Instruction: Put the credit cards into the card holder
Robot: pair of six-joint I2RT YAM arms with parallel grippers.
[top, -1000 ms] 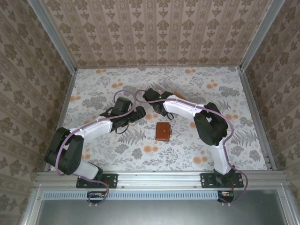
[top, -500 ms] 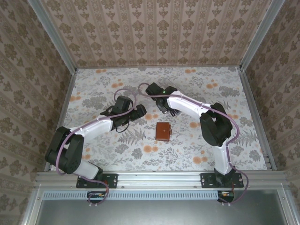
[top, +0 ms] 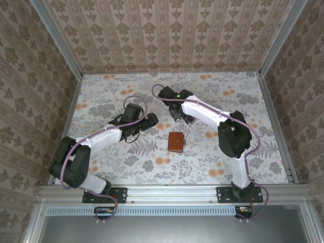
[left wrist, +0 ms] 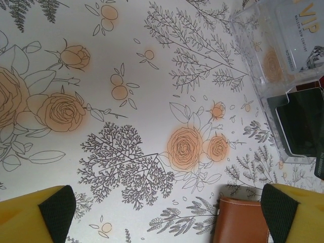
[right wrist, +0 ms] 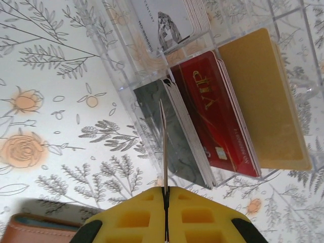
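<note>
Right arm (top: 202, 112) has swung farther back (elbow (top: 235, 135) shifted right).

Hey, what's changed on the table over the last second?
The right arm swung its wrist slightly toward the far wall, and its elbow shifted right. The right gripper is shut on a thin card, held edge-on. The left gripper edged slightly right and is still open. The wallet hasn't moved.

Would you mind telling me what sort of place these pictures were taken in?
Probably a staged robot test booth, not a real room: damask-wallpapered panel walls box in a floral-printed tabletop, with a silver aluminium frame rail along the near edge.
</note>
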